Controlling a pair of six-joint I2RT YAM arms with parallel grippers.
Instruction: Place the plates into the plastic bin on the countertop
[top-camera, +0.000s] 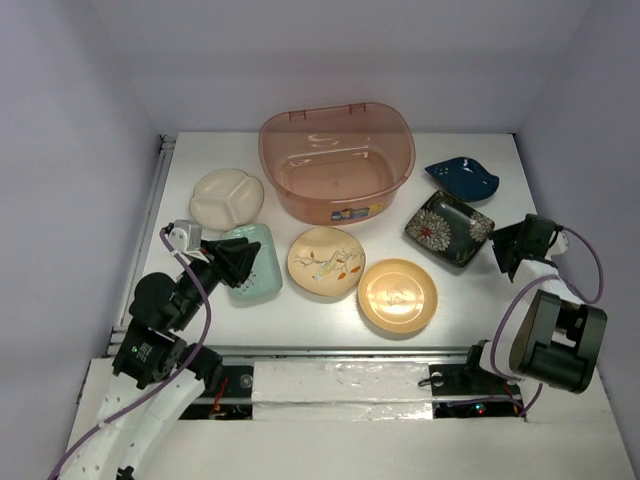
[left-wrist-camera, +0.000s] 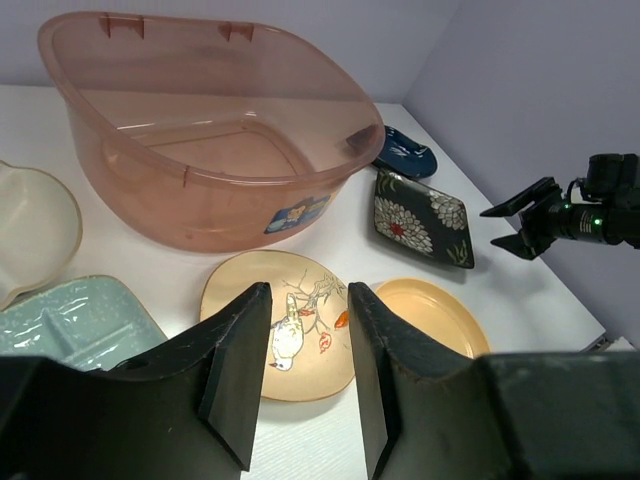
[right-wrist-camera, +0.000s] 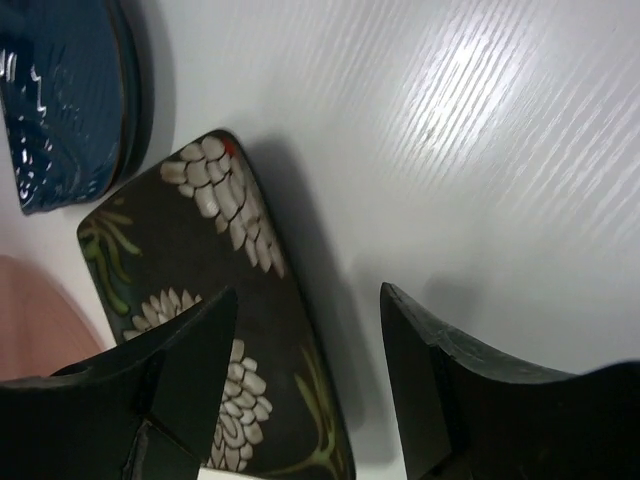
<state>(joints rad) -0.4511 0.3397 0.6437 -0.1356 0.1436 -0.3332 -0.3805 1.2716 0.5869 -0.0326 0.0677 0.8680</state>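
**Six plates out, both end effectors empty: slips and shoves are the risk**

Every plate lies on the tabletop (top-camera: 480, 305) outside the plastic bin (top-camera: 335, 165), which holds nothing.

Nearest, well in front of the bin, sits the orange-tan plate (top-camera: 398, 295). Closer to the bin's front wall are the floral plate (top-camera: 325, 262) and, toward the bin's front-left, the mint-green plate (top-camera: 262, 272). These three lie close together, so a finger that lands on a low rim instead of straddling it would likely skid the mint-green plate into the floral plate. The tabletop looks smooth and glossy, which would make that easy.

To the bin's front-right, the black square plate (right-wrist-camera: 200, 300) lies just beside the dark-blue leaf plate (right-wrist-camera: 60, 100). A sideways push there could knock one into the other. A plate pinched by one edge may also tilt and catch the bin's rolled rim on the way over.

The left end effector (left-wrist-camera: 308, 300) sits over the mint-green plate's near-left part, fingers a narrow gap apart with nothing between them. Whether it touches the plate I cannot tell. The right end effector (right-wrist-camera: 308, 300) hangs over the black square plate's outer edge, jaws wide and holding nothing.

Left of the bin lies the cream divided plate (top-camera: 227, 197).
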